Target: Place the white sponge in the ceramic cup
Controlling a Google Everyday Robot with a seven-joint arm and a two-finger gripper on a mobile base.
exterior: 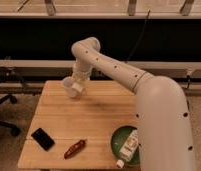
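The small whitish ceramic cup (67,87) stands at the far left part of the wooden table (94,120). My gripper (76,88) hangs down from the white arm (114,70) right at the cup's right side, touching or overlapping its rim. A pale patch at the gripper's tip may be the white sponge, but I cannot tell. No sponge lies on the table in view.
A black flat object (43,139) and a red-brown pepper (75,148) lie near the table's front left. A green round dish (117,141) at the front right holds a white bottle (129,146). An office chair (1,107) stands left of the table.
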